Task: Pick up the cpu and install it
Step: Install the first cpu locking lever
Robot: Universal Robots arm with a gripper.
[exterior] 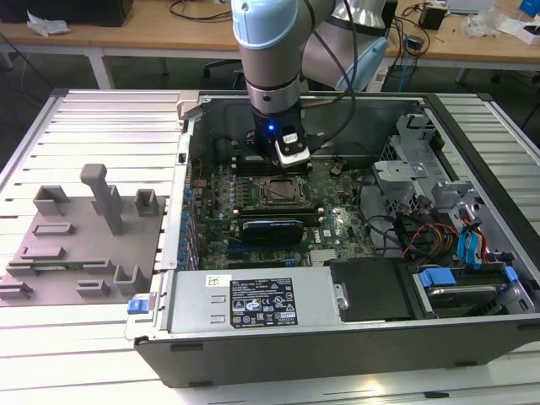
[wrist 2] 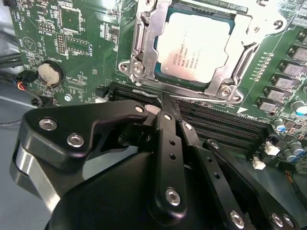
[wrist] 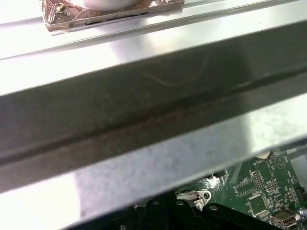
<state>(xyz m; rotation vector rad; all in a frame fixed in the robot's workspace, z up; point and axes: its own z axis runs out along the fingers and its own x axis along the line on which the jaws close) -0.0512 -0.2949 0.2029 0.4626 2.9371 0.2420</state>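
The cpu (wrist 2: 200, 48) lies flat inside its socket frame (wrist 2: 144, 45) on the motherboard (wrist 2: 72, 43), silvery lid up, with the metal frame around it on all sides — so by the look of it the placing step is already done and the chip is seated rather than carried. In the second wrist view the gripper (wrist 2: 165, 108) sits at about six o'clock from the chip, its black fingers (wrist 2: 169, 125) drawn together to a narrow tip with nothing between them; it reads as clenched and empty, the tip just over the thin retention lever (wrist 2: 192, 98) that runs along the near edge of the socket, beside the dark memory slots (wrist 2: 225, 124). Whether the tip touches the lever I cannot tell. In the exterior view the arm (exterior: 268, 51) hangs straight down into the open computer case (exterior: 278, 354), and the socket (exterior: 281, 192) shows below the wrist, at six o'clock from it, with the black graphics card (exterior: 272, 229) further the same way. The grey fixture blocks (exterior: 80, 236) stand well apart on the ribbed worktop (exterior: 101, 118), at nine o'clock from the case. My judgement: the work in hand is the locking of the socket, and that calls for a steady, closely aimed push on a slim lever — without nudging the chip or catching the neighbouring slots.
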